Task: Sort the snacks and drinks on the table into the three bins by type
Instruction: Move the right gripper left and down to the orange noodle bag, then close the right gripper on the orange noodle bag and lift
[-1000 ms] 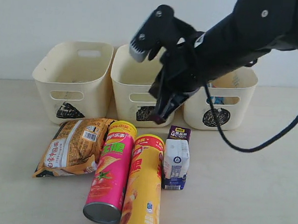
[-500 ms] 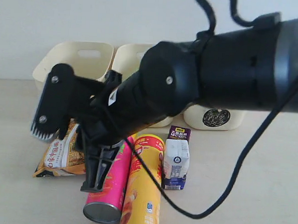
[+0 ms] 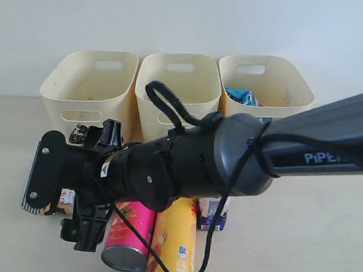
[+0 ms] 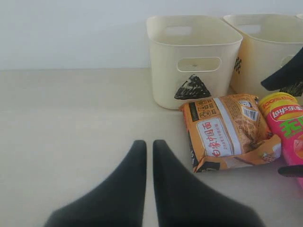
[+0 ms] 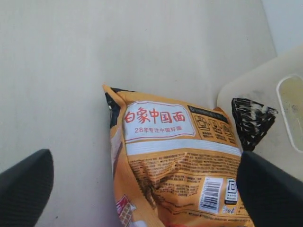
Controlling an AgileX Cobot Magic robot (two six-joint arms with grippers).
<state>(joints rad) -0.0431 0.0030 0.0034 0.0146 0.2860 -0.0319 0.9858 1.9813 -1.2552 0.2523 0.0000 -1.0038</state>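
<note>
The orange bag (image 5: 175,165) is seen lying flat on the surface (image 5: 57,71), just in front of the triangle-marked bin (image 4: 165,71). The right pincer (image 5: 147,189) is spread wide about the bag, one finger at each side; contact cannot be told. The left pincer (image 4: 149,147) is drawn narrow, nothing held, well apart from that bin.

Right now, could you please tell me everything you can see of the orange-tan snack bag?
The orange-tan bag is a crinkly packet with red Chinese lettering on a white panel and a barcode. It lies flat, printed face up, on the table before the triangle bin, beside the pink tube. The open right claw hovers over it, apparently not touching.
</note>
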